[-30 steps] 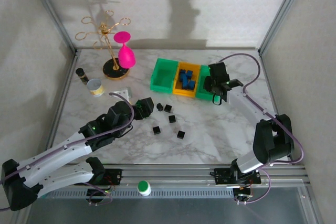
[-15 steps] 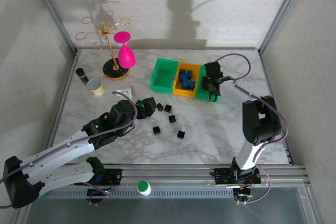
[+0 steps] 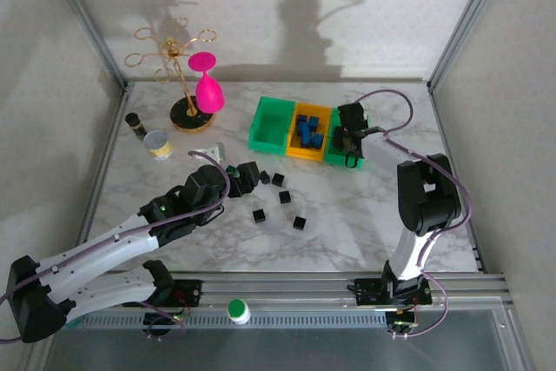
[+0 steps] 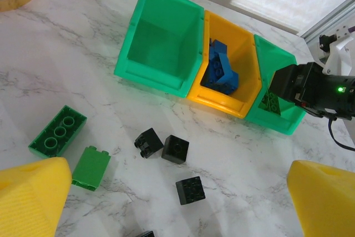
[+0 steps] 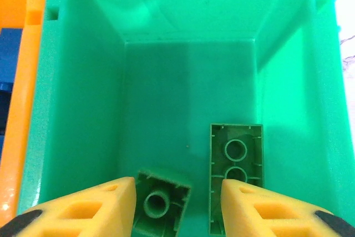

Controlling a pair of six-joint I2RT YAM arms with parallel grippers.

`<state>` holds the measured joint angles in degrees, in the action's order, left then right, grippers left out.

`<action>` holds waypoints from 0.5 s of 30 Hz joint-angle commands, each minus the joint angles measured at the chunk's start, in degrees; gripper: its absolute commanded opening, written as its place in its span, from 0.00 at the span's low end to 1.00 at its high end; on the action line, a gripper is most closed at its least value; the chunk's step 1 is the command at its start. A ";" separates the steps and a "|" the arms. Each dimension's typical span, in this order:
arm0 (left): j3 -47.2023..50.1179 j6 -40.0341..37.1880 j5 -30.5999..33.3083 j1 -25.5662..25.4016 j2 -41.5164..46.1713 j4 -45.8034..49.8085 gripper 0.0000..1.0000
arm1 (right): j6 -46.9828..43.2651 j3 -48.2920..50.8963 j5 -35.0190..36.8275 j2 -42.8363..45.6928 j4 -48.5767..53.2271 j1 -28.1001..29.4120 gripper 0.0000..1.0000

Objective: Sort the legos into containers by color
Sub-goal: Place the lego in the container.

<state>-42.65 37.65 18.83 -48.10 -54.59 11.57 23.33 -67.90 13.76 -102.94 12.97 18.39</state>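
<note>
Toward the upper right of the overhead view, three joined bins (image 3: 269,138) stand in a row on the marble surface (image 3: 347,223), and the right gripper (image 3: 351,154) dips into the green bin at the right end (image 4: 275,119). In its wrist view the jaws stand a little apart with nothing clamped. A small green brick (image 5: 161,203) lies tilted on the bin floor between the fingers, close to the finger on the left of the frame and clear of the other. A longer green brick (image 5: 236,184) lies underside up just beside it. The orange bin (image 4: 244,84) in the middle holds a heap of blue bricks (image 4: 222,70), and the green bin at the left end (image 4: 161,43) shows its bare floor. Left of centre in the overhead view, the left gripper (image 3: 241,174) hovers well above the surface, its jaws spread wide and holding nothing. At the lower left of its wrist view a long green brick (image 4: 57,131) and a short green brick (image 4: 91,166) lie just beside each other. Near the middle of that frame are three black bricks (image 4: 175,149), two side by side and the third a little lower, all in front of the bins.
</note>
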 commanded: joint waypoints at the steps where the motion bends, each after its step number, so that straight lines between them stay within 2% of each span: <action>1: -1.27 -0.82 -0.02 0.60 0.06 -0.19 1.00 | -0.61 -1.11 -0.01 4.49 0.56 -0.20 0.45; 7: -1.38 -0.48 0.92 0.64 1.66 0.87 1.00 | -1.30 -1.46 -3.07 9.21 2.76 1.77 0.47; 15: 0.30 1.34 2.87 0.64 5.37 3.55 1.00 | -1.59 -1.64 -1.78 10.39 5.10 14.53 0.52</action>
<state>-42.63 37.85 19.57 -48.03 -51.00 13.02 22.37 -68.58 11.97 -93.25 15.25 29.41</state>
